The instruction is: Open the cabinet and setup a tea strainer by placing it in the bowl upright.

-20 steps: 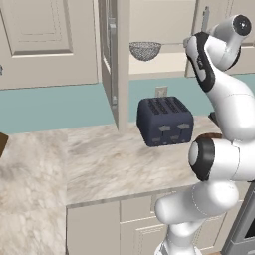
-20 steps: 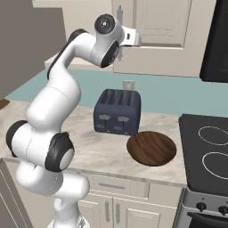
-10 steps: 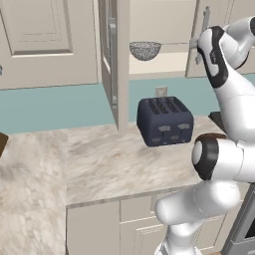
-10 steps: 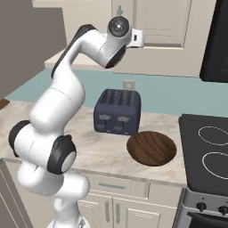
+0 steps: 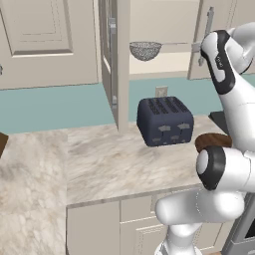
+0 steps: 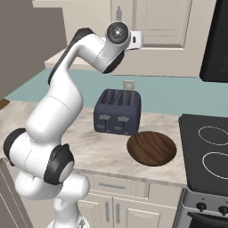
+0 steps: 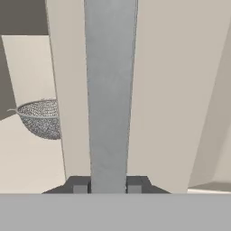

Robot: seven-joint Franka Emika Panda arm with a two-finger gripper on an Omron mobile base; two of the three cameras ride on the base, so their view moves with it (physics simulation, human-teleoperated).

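Now the jaws have closed in on the right door's handle (image 7: pixel 110 90): in the hand view the grey bar runs straight up between the two fingertips (image 7: pixel 80 187), which sit snug against its sides. A second ago the gripper (image 7: pixel 106 187) was wide open just short of the bar; it has since narrowed onto it, so the grasp looks made or nearly so.

Around the bar is the beige panel of the right door (image 5: pixel 219 35), which is only partly swung out, while the left door (image 5: pixel 113 60) already stands open, edge-on to the left base camera. Between them the strainer (image 5: pixel 145 50) sits upright on the cabinet (image 5: pixel 159 64) shelf, rim up, well above the toaster (image 5: pixel 165 120). The bowl (image 6: pixel 152 148) lies on the counter (image 5: pixel 99 159) just beside the toaster, near the stove (image 6: pixel 209 151).

With the handle held, the next move is probably a pull along the door's arc to clear a way to the strainer. A slip off the smooth bar is the main risk.
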